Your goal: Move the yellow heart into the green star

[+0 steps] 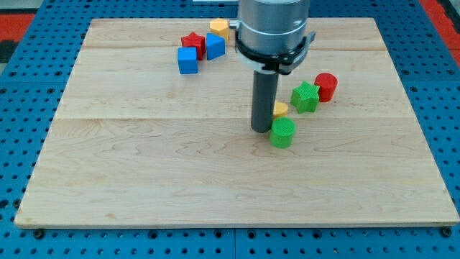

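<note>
The rod's tip (261,130) touches the half-hidden yellow heart (281,108), near the green star (305,96); it has no fingers, holding nothing

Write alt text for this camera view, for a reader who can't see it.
My tip rests on a wooden board, touching the left of a mostly hidden yellow heart, with a green star just to the right. Other coloured blocks sit nearby.

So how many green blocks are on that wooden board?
2. The green star sits at the view's right, touching the red cylinder. The green cylinder lies below it, just right of my tip. The arm could be hiding others.
</note>
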Robot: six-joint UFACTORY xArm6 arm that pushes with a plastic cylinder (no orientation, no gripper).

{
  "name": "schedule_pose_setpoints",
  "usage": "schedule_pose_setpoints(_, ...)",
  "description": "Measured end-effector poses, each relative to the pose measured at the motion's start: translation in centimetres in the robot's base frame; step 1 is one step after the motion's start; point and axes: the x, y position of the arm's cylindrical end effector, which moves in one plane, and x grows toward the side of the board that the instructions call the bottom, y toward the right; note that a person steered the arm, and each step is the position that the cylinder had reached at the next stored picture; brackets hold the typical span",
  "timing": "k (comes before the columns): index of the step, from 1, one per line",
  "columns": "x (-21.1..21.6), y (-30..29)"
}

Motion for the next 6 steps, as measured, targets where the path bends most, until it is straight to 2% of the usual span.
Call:
schedule_pose_setpoints(2,0.1,0.7)
schedule_pose_setpoints(3,1.4,-2.1)
schedule_pose_setpoints(4,-0.3,-1.8)
schedule_pose_setpoints(5,-3.9,1.5)
schedule_pose_setpoints(6,-4.1,3.3)
